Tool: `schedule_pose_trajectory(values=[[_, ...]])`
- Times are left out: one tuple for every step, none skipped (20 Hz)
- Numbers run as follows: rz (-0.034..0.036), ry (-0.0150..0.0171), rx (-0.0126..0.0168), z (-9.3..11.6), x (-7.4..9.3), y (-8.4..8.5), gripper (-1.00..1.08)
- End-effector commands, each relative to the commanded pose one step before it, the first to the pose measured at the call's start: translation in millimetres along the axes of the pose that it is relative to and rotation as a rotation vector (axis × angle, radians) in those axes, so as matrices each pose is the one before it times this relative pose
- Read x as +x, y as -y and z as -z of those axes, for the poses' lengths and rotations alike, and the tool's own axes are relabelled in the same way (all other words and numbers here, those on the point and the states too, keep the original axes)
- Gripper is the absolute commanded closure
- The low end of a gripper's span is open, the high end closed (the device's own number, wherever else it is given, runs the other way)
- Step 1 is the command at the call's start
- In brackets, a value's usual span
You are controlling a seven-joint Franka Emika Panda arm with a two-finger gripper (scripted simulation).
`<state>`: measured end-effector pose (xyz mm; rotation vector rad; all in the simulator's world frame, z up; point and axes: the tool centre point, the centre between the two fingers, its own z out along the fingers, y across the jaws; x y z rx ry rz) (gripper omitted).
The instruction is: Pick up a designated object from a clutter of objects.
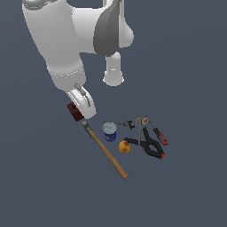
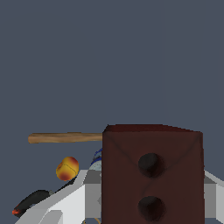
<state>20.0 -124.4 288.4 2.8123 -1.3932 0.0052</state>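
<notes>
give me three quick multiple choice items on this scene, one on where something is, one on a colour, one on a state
1. Where is the fruit?
A. just below the can in the exterior view
B. on the hammer's handle
C. between the gripper's fingers

2. What colour is the block?
A. blue
B. dark red-brown
C. yellow

3. How does the gripper stand?
A. open, far from everything
B. shut on the hammer
C. with a finger on each side of the block

Key: 1 A, the fruit lies beside the can; 2 B, the wrist view shows it up close; 3 C, white fingers flank the block.
</notes>
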Motion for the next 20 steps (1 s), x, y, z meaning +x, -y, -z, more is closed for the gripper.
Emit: schedule_pose_trajectory(values=[[-0.00013, 0.00078, 0.00075, 20.3, 0.54, 14.06, 1.08], [0.0, 0.0, 0.0, 6.79, 0.21, 4.88, 1.08], [0.00024, 0.00063, 0.00012, 6.06, 0.33, 4.62, 1.08], [0.00017, 0.00045, 0.00009, 5.64, 0.31, 4.27, 1.08], [0.0, 0.0, 0.0, 5.32, 0.24, 3.89, 1.08], [0.00024, 0.00063, 0.00012, 4.62, 0.36, 3.63, 1.08], [0.00017, 0.00045, 0.00009, 4.25, 0.33, 3.3, 1.08], [0.0, 0.0, 0.0, 3.99, 0.25, 2.96, 1.08], [0.0, 0.0, 0.0, 3.59, 0.24, 2.68, 1.08], [0.00023, 0.00064, 0.00011, 2.97, 0.37, 2.47, 1.08], [0.0, 0.0, 0.0, 2.84, 0.24, 2.15, 1.08], [0.0, 0.0, 0.0, 2.49, 0.23, 1.9, 1.08], [0.0, 0.0, 0.0, 2.15, 0.21, 1.65, 1.08], [0.00013, 0.00047, 0.00006, 1.65, 0.31, 1.45, 1.08], [0.0, 0.0, 0.0, 1.52, 0.18, 1.19, 1.08], [0.0, 0.0, 0.0, 1.23, 0.15, 0.96, 1.08], [0.0, 0.0, 0.0, 0.94, 0.12, 0.74, 1.08], [0.0, 0.0, 0.0, 0.67, 0.09, 0.53, 1.08], [0.0, 0.0, 0.0, 0.4, 0.06, 0.31, 1.08], [0.0, 0.0, 0.0, 0.13, 0.02, 0.1, 1.08]])
